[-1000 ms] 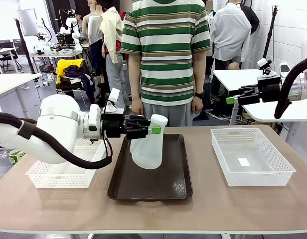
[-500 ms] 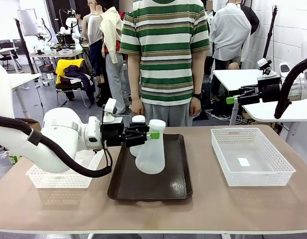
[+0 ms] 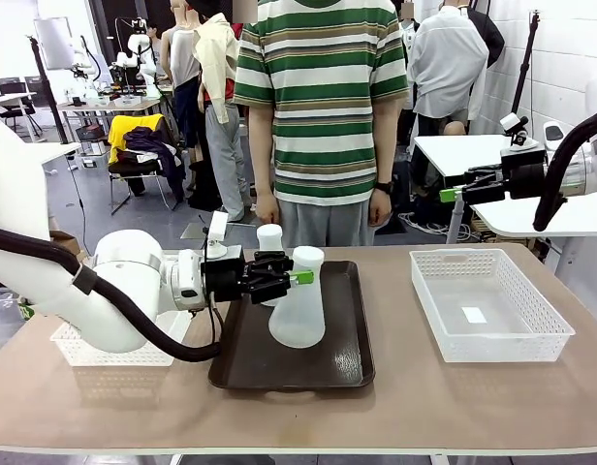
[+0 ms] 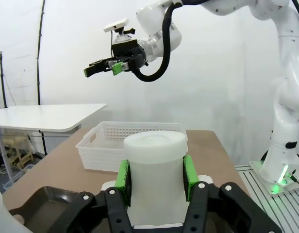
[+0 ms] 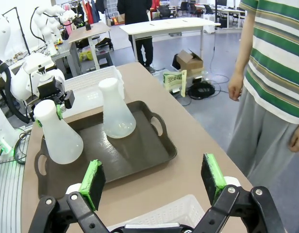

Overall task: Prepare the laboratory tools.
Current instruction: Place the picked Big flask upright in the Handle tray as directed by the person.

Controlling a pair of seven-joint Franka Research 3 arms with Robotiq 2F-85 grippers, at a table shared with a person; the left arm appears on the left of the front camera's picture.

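A frosted-white conical flask (image 3: 298,305) stands upright over the dark brown tray (image 3: 328,363), its base on or just above the tray floor. My left gripper (image 3: 284,277) is shut on its neck; in the left wrist view the green pads (image 4: 123,175) clamp the flask neck (image 4: 155,170). A second flask (image 3: 269,238) stands on the tray's far left part, behind the gripper. The right wrist view shows the held flask (image 5: 57,137), the free flask (image 5: 115,115) and the tray (image 5: 125,158). My right gripper (image 3: 452,193) hangs open high at the right, holding nothing (image 5: 152,180).
A white mesh basket (image 3: 492,341) sits right of the tray, another (image 3: 105,349) left of it under my left arm. A person in a striped shirt (image 3: 323,107) stands at the far edge, hands down.
The held flask went from tilted to upright and came down toward the tray, shifting slightly right. My left arm sank lower, uncovering the second flask behind it. The right arm stayed still.
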